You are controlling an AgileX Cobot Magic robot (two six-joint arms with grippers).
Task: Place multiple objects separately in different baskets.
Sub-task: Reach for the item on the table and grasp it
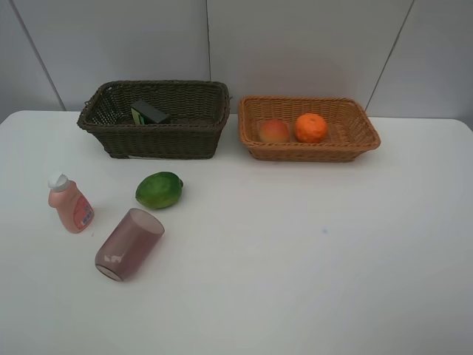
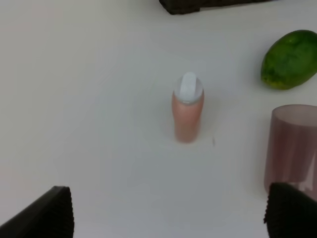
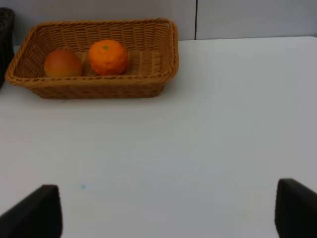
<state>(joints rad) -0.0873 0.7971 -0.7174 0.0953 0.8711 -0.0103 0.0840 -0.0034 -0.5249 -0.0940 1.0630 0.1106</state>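
The dark brown basket (image 1: 159,137) holds a dark, block-like object with a green side. The tan basket (image 1: 310,153) holds the orange (image 1: 311,127) and the peach-like fruit (image 1: 274,131). On the table in front of the dark basket are the green fruit (image 1: 159,190), the upright pink bottle (image 1: 70,204) and the purple cup (image 1: 129,244) on its side. My left gripper (image 2: 168,218) is open and empty, short of the pink bottle (image 2: 187,114). My right gripper (image 3: 168,210) is open and empty, well back from the tan basket (image 3: 99,88). Neither arm shows in the exterior view.
The white table (image 1: 310,244) ends at a grey panelled wall (image 1: 295,44) right behind the baskets. The two baskets stand side by side with a narrow gap between them. A corner of the dark basket (image 2: 198,5) shows in the left wrist view.
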